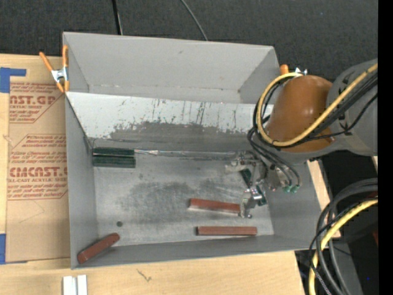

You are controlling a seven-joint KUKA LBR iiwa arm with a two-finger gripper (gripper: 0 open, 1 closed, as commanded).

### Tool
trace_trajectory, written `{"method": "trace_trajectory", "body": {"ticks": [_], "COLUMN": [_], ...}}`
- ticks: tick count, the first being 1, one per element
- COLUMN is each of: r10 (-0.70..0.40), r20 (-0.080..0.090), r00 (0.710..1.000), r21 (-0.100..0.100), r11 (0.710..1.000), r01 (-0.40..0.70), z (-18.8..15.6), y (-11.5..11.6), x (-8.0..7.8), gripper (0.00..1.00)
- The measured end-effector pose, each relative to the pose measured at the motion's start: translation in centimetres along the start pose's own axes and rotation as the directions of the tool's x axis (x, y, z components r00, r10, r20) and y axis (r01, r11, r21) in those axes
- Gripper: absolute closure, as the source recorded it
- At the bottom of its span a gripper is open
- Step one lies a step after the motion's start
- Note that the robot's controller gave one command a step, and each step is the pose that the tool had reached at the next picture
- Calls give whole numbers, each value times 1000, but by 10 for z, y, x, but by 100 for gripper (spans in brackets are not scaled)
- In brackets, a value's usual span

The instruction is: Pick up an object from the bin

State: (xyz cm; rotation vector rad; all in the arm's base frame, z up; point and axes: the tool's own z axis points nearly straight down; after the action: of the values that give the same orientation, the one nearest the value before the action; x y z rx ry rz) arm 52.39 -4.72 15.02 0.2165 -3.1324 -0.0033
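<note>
Jaws are hard to read from up here, so I can't tell if they're apart or together. Going left to right, the grey bin (166, 72) has a scuffed, scratched metal floor. A dark green block (113, 158) lies by the back wall and a brown stick (98, 247) sits in the near-left corner. Mid-floor there's a reddish-brown bar (214, 206) with a second bar (226, 230) just in front of it. The gripper (248, 206) is down at the reddish-brown bar's right end. A light wooden tabletop (202, 275) runs along the front, with dark floor behind.

Open bin floor (153, 189) left of reddish bars (214, 206)
</note>
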Motion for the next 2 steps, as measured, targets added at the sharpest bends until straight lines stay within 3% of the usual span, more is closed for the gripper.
{"method": "trace_trajectory", "body": {"ticks": [1, 2], "r10": [9, 58], "r20": [1, 8], "r00": [1000, 998], "r21": [1, 2], "r11": [1000, 998], "r01": [-9, -58], "z": [9, 67], "y": [1, -1], "x": [3, 8], "gripper": [0, 0]}}
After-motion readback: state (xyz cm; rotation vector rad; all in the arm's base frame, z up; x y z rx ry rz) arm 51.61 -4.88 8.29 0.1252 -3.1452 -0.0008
